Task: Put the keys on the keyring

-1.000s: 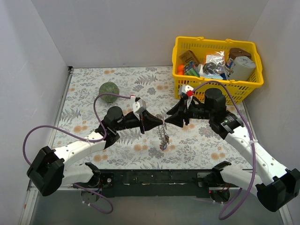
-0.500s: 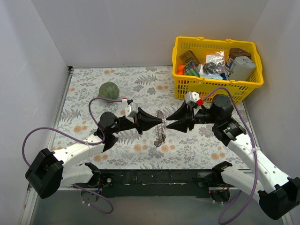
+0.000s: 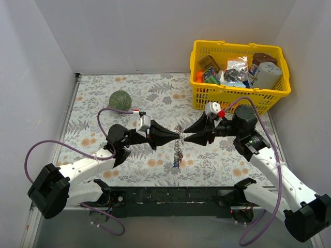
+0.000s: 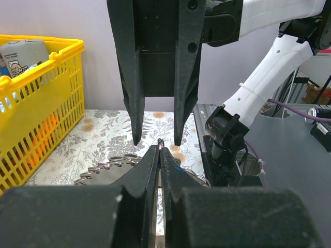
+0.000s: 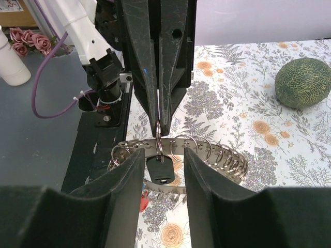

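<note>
The keyring (image 3: pixel 179 145), a wide grey metal band strung with several small split rings, hangs in mid-air between the two arms. My left gripper (image 3: pixel 177 136) is shut on one small split ring at the band's top edge (image 5: pixel 204 148). A black-headed key (image 5: pixel 161 170) dangles from that ring. A red key head (image 5: pixel 143 200) shows lower down, and more keys (image 3: pixel 176 161) hang under the band. My right gripper (image 5: pixel 163 155) faces the left one, open, its fingers on either side of the black key without touching it. In the left wrist view the band (image 4: pixel 106 173) lies left of the shut gripper (image 4: pixel 160 147).
A green ball (image 3: pixel 120 99) rests on the flowered cloth at the back left. A yellow basket (image 3: pixel 238 45) full of packets stands at the back right, close behind the right arm. Grey walls enclose the table on three sides.
Both wrists have shifted and levelled, tips still meeting at the table's middle. The hanging keyring has stayed between the grippers. The right jaws have narrowed a little.
</note>
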Action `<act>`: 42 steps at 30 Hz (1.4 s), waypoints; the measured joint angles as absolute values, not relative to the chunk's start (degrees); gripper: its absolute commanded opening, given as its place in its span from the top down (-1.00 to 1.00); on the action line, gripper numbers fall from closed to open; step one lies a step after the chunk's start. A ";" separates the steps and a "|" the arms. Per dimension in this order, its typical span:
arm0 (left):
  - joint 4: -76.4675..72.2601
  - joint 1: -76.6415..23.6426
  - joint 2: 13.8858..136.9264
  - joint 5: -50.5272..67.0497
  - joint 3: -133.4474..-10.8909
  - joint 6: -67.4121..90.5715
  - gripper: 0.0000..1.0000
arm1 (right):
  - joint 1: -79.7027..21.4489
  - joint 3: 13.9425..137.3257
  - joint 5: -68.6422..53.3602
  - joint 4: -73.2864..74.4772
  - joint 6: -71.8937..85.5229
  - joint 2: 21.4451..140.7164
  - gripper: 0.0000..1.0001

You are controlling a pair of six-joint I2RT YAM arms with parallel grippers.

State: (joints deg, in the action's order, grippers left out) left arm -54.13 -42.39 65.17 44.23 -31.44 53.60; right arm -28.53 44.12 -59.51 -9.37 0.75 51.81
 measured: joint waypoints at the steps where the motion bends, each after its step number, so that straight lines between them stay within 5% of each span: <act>1: -54.15 -42.39 65.17 44.38 -31.44 53.63 1.00 | -28.49 44.07 -59.48 -9.41 0.80 51.88 0.18; 8: -54.26 -42.39 65.17 44.91 -31.44 53.93 1.00 | -28.47 43.09 -59.33 -11.14 1.63 52.29 0.43; 15: -54.24 -42.39 65.17 45.01 -31.44 54.02 1.00 | -28.47 41.45 -60.95 -14.09 3.40 52.84 0.97; 34: -52.31 -42.39 64.79 45.04 -31.44 53.84 1.00 | -28.47 39.18 -62.76 -15.11 3.25 54.22 0.97; 35: -52.21 -42.39 64.79 45.04 -31.44 53.84 1.00 | -28.47 39.18 -62.76 -14.96 2.96 54.35 0.93; 39: -51.88 -42.39 64.79 44.99 -31.44 53.87 1.00 | -28.47 39.18 -61.78 -13.43 2.13 53.69 0.25; 42: -52.36 -42.39 64.29 44.97 -31.44 53.84 1.00 | -28.45 39.18 -59.77 -11.33 1.10 51.64 0.08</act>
